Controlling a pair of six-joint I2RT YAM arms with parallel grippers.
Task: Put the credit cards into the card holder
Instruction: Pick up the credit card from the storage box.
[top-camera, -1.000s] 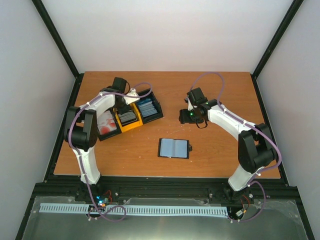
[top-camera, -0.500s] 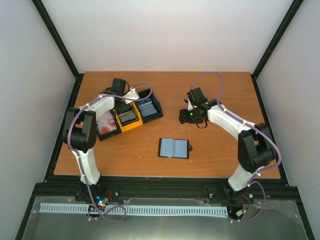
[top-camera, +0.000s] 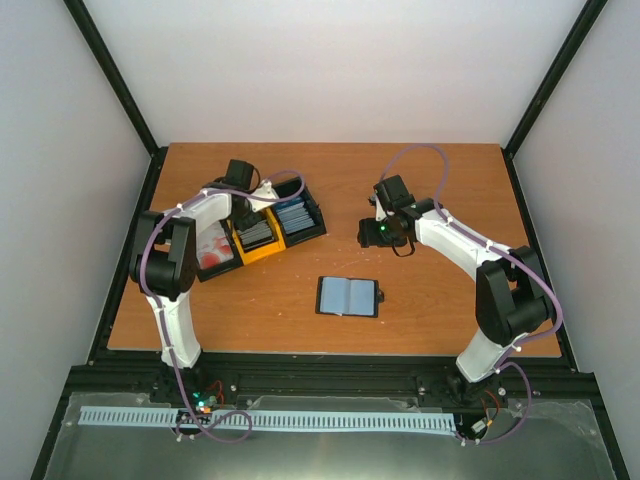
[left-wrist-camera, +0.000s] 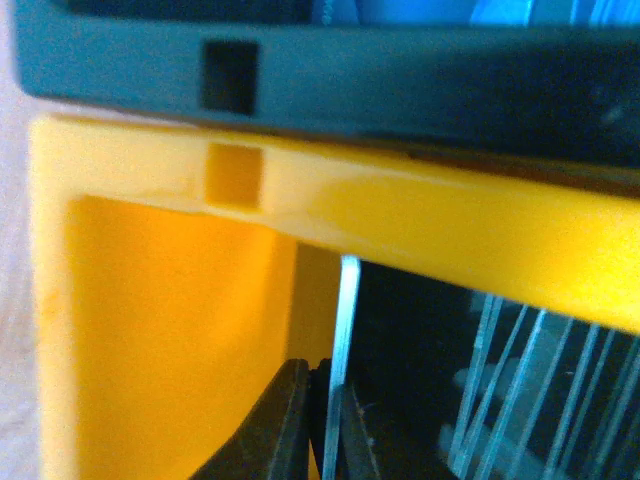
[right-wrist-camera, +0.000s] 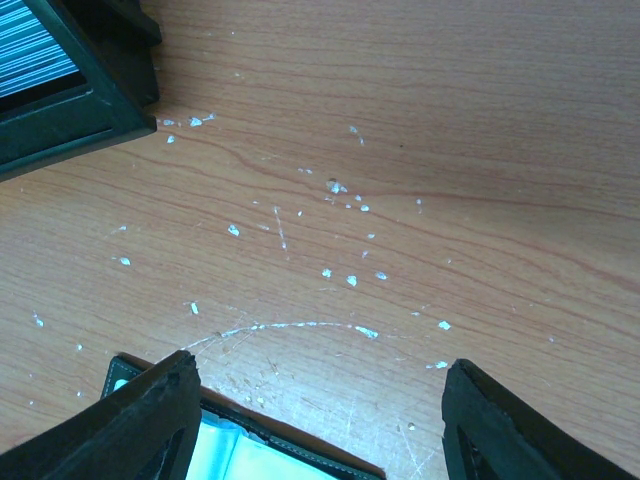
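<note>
The card holder (top-camera: 349, 296) lies open on the table, its light blue inside facing up; one corner (right-wrist-camera: 250, 455) shows in the right wrist view. My left gripper (top-camera: 246, 212) reaches down into the yellow bin (top-camera: 258, 240). In the left wrist view its fingertips (left-wrist-camera: 325, 405) are shut on the lower part of a thin upright credit card (left-wrist-camera: 344, 320), seen edge-on beside the yellow wall (left-wrist-camera: 170, 300). Several more grey cards (left-wrist-camera: 520, 380) stand to its right. My right gripper (top-camera: 385, 236) hovers over bare wood behind the card holder, its fingers (right-wrist-camera: 150, 420) partly open and holding nothing.
Three bins sit in a row at the back left. One black bin (top-camera: 212, 250) holds white and red cards, the yellow one holds grey cards, and another black bin (top-camera: 297, 218) holds blue cards; its corner (right-wrist-camera: 70, 100) shows in the right wrist view.
The left arm has shifted very slightly over the bins. The right arm and the card holder have not moved.
</note>
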